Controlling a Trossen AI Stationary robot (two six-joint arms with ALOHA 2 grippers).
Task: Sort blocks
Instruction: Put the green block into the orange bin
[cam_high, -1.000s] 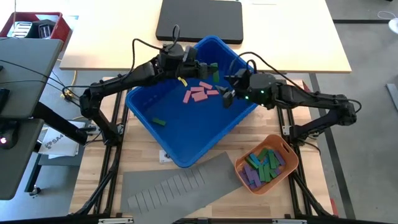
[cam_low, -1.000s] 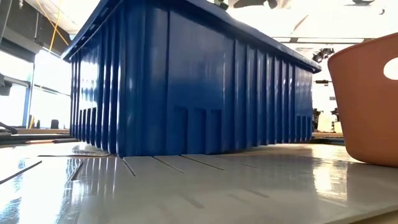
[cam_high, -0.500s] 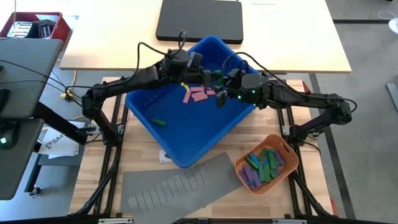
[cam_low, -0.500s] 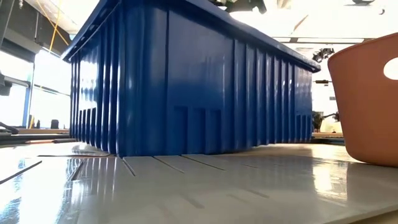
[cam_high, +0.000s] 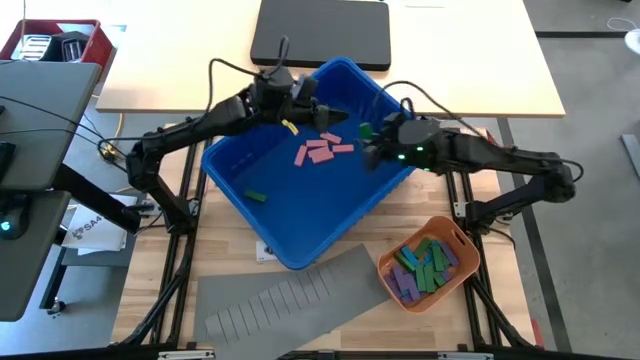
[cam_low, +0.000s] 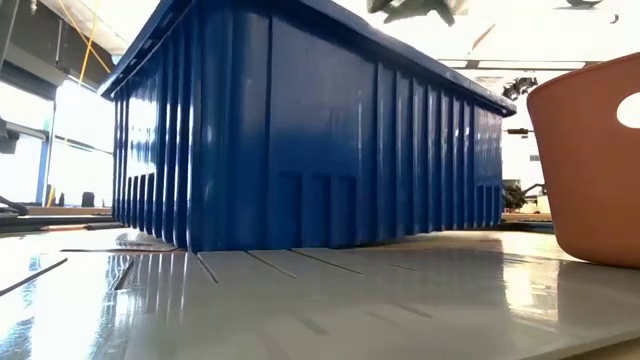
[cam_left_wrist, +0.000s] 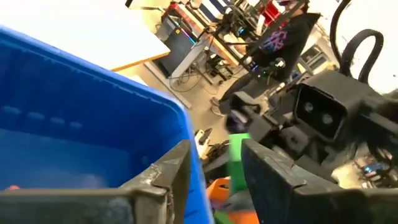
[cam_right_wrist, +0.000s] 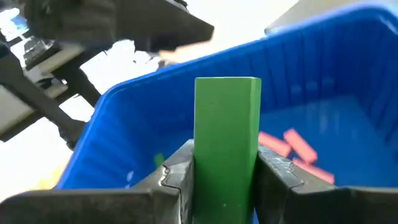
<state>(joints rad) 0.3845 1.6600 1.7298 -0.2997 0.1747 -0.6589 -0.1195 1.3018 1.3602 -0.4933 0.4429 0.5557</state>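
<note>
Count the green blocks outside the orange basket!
2: a loose green block lies in the blue bin; an upright green block is clamped in the right gripper. Arms may hide more.

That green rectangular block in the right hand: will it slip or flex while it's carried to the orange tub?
Probably rigid: the green rectangular block keeps crisp, straight edges between the right hand fingers. It looks smooth, so it may slide. It stands tall above the grip, so a bump could pivot it.

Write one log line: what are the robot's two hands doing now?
right gripper: shut on green block, over blue bin | left gripper: open, empty, at bin's far rim | pink blocks: in bin
</note>
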